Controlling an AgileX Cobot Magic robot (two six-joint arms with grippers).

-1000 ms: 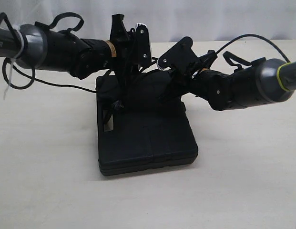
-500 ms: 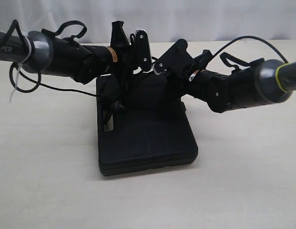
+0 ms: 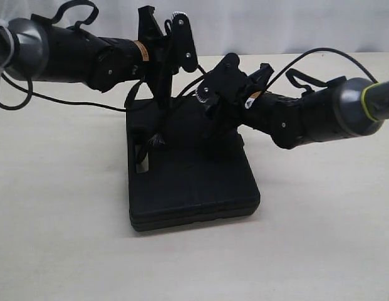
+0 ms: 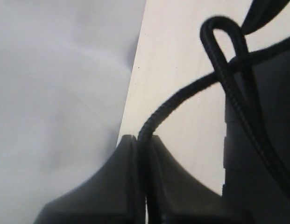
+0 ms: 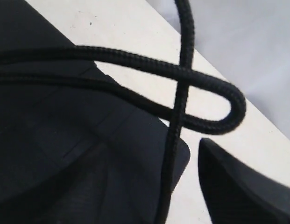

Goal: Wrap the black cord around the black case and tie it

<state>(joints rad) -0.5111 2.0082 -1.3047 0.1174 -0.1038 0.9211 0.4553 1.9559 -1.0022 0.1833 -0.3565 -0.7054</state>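
Your left gripper (image 4: 139, 154) has lifted upper-left, clenching the black cord (image 4: 182, 97); with the right gripper (image 3: 214, 103) released, its loop may slip off the black case (image 3: 194, 182).

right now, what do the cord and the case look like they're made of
Cord: looks like braided textile, maybe nylon or polyester, with a matte finish; the woven ribbing shows up close.
Case: seems to be moulded hard plastic, matte black; the moulded ribs and a seam round its edge suggest it.
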